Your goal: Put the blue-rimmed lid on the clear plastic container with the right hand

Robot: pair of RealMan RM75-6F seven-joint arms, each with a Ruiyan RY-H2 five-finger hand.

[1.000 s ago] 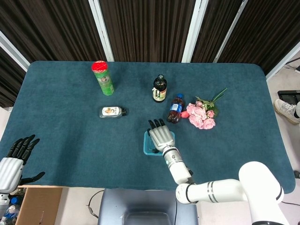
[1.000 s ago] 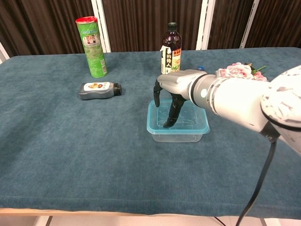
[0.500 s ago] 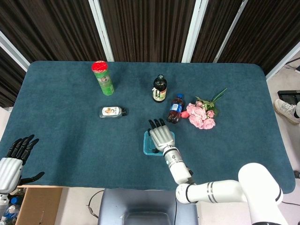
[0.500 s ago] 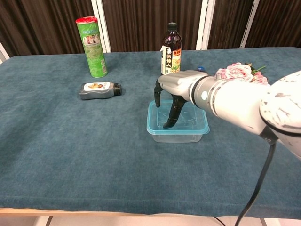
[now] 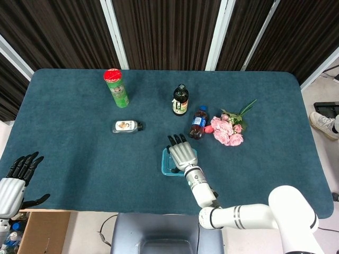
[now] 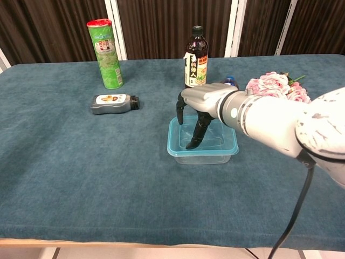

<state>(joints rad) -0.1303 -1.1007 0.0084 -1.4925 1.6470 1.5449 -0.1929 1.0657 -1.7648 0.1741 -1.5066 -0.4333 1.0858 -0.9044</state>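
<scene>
The clear plastic container (image 6: 202, 157) stands near the middle of the table, and the blue-rimmed lid (image 6: 221, 143) lies on top of it. My right hand (image 6: 204, 102) hovers over its left half with dark fingers (image 6: 195, 135) pointing down, their tips touching the lid. It holds nothing. In the head view the right hand (image 5: 183, 153) covers most of the container (image 5: 165, 165). My left hand (image 5: 14, 182) hangs off the table's lower left corner, fingers spread and empty.
A green can (image 6: 106, 54) stands at the back left, with a grey bottle (image 6: 114, 103) lying in front of it. A dark sauce bottle (image 6: 196, 56) stands behind the container. A blue-capped cola bottle (image 5: 198, 123) and pink flowers (image 6: 275, 86) are to its right.
Very little differs. In the chest view the right hand and the lidded container sit slightly lower than before. The left hand has not moved.
</scene>
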